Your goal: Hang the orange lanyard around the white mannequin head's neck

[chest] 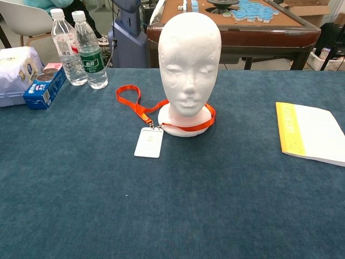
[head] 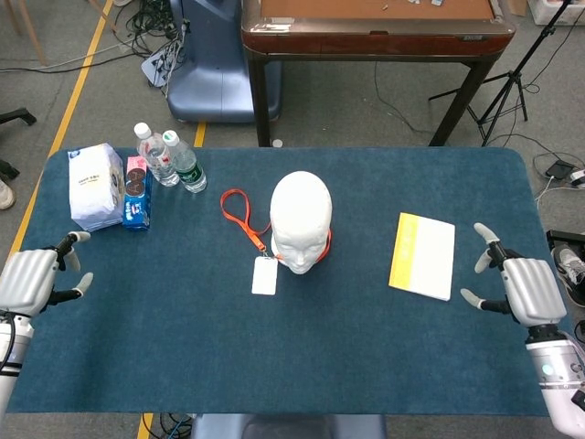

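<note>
Lanyard (chest: 141, 110): looped round the mannequin head (chest: 189, 65) base.
Left hand (head: 29, 279): fingers spread, nothing held.
Right hand (head: 526, 288): fingers spread, nothing held.

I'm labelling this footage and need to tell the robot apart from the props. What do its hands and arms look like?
Each robot hand, left and right, has a light grey ridged back and pale grey fingers with dark joints. Below each sits a white wrist section; the right one carries a small blue-green dot. Neither appears in the chest view.
</note>
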`<state>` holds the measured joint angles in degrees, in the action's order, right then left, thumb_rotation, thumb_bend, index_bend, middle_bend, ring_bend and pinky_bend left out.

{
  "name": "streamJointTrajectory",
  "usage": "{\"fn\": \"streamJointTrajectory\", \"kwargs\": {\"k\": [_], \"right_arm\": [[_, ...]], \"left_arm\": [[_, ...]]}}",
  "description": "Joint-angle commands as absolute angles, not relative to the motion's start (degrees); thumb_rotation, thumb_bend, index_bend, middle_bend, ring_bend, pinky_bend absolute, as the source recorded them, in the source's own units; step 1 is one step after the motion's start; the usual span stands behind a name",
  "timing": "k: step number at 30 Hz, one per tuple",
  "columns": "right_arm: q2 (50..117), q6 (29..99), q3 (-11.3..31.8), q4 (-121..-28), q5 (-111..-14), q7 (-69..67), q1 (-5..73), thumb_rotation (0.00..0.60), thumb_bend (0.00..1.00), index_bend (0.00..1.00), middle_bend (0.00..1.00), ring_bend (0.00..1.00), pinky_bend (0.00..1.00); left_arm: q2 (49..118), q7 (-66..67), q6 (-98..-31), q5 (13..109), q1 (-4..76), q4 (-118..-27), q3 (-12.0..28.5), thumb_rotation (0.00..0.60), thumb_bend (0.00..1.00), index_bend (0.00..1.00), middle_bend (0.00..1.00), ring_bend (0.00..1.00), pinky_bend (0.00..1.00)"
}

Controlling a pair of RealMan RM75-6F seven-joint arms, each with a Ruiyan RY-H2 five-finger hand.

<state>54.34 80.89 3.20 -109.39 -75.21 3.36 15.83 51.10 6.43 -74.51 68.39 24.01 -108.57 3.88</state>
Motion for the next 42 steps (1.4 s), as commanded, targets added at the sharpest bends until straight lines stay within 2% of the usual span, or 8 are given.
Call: {"fn": "streamJointTrajectory", "kwargs": {"k": [1,6,10,12,15,23,34,42], "right_arm": [[54.5,82.0,2.5,-109.4,-76.8,3.0,14.4,0.6,0.13,0.09,0.52,0.44,0.59],[54.4,83.2,2.2,-109.9,-78.2,2.6,12.6,0.6,0.14,0.09,0.53,0.45,0.59],[54.0,84.2,2.1,-110.1,-78.9,2.6,11.2,0.6,0.19,0.09,0.54,0.46,0.59],[53.9,84.5,1.9,-110.2,-79.1,2.9,10.5,0.6,0.2,0.09,0.54,0.46,0.59],[54.0,84.7,1.7,-110.0,-79.1,3.6,9.8,0.6,0.21,0.09,0.54,0.46,0.59],[54.4,84.6,1.4,-109.9,-79.5,4.1,8.2,0.6,0.21,0.09,0.52,0.45,0.59],[54.5,83.6,1.4,-109.7,-79.8,5.8,7.3,0.6,0.21,0.09,0.51,0.45,0.59],[56.7,81.6,0.5,-107.3,-81.6,5.6,7.3,0.6,0.21,0.09,0.49,0.42,0.56]], "left_arm": [[52.3,3.9,-70.7,71.5,23.9,-106.3,2.1,0.531,0.33,0.26,0.58,0.56,0.83],[54.8,2.2,-64.6,75.9,26.0,-104.0,0.8,0.562,0.33,0.26,0.61,0.6,0.84],[56.8,1.8,-60.1,78.1,28.1,-102.3,0.3,0.594,0.33,0.26,0.63,0.63,0.86],[58.0,1.3,-58.0,78.9,29.2,-101.5,0.2,0.6,0.36,0.26,0.65,0.66,0.88],[60.1,1.3,-56.1,79.8,30.6,-100.1,0.5,0.6,0.43,0.26,0.69,0.69,0.9],[65.6,3.9,-50.5,80.1,35.4,-96.2,2.1,0.6,0.53,0.18,0.79,0.77,0.98],[73.7,7.1,-42.2,76.0,42.5,-89.5,4.5,0.597,0.63,0.15,0.82,0.82,1.0],[78.5,6.8,-39.8,73.1,45.2,-85.1,5.7,0.549,0.65,0.12,0.82,0.83,1.0]]}}
